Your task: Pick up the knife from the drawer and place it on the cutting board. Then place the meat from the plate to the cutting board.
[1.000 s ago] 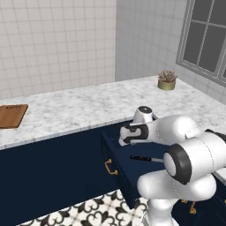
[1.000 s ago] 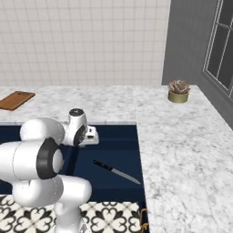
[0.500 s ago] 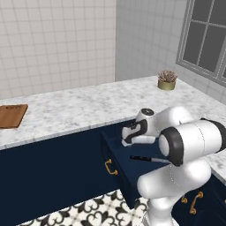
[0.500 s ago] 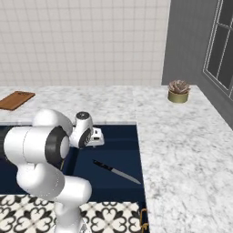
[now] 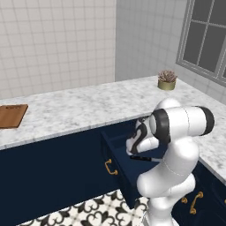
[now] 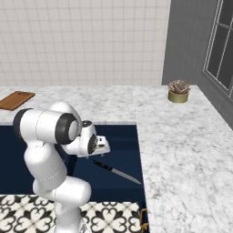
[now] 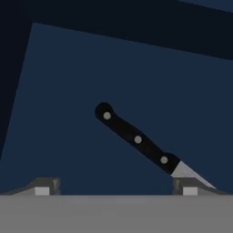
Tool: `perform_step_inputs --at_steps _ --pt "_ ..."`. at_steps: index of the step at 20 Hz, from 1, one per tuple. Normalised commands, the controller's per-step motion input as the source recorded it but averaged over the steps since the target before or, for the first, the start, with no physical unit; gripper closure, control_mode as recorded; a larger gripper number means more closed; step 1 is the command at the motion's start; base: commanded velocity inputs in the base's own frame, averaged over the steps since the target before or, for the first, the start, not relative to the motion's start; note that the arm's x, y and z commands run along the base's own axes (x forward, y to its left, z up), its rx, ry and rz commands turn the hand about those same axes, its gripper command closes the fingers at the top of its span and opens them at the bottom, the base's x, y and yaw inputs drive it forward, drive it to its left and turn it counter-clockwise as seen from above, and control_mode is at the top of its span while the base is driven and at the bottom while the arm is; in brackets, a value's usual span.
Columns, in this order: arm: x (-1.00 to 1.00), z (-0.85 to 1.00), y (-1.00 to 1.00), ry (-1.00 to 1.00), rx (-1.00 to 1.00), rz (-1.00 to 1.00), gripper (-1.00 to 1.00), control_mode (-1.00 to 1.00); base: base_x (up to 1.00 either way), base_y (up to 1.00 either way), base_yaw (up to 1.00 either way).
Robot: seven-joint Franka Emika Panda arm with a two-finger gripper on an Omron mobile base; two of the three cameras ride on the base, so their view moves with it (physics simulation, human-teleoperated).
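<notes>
Gripper [image 7: 113,187], jaws spread wide, hangs over slim black-handled silver-bladed knife [image 7: 136,139] lying in open navy-blue drawer [image 7: 68,91].

Base views flanking; hand view close above drawer [image 7: 68,91]

The drawer [image 6: 123,182] is pulled open from the navy-blue cabinet run below the marble counter; a small curved gold handle shows on its front in the left base view. The knife [image 7: 136,139] lies flat on the drawer floor, alone, clear of the walls. It has a black handle with three pale rivets and a silver-grey blade, and in the right base view it lies diagonally. The cutting board [image 5: 12,115], flat, rectangular and reddish-brown, rests on the counter well apart from the drawer.
</notes>
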Motion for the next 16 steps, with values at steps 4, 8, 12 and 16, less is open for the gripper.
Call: perform_step_inputs --at_steps 4,8,12,16 --pt "0.00 -0.11 -0.58 0.01 0.02 0.08 -1.00 -1.00 0.00 0.00 0.00" --pt "0.01 -0.07 -0.31 0.00 0.06 0.19 -1.00 -1.00 0.00 0.00 0.00" --pt "0.06 -0.18 0.00 0.00 0.00 0.14 -1.00 -1.00 0.00 0.00 0.00" --pt "0.19 -0.11 -0.01 0.07 0.00 0.09 -1.00 -1.00 0.00 0.00 0.00"
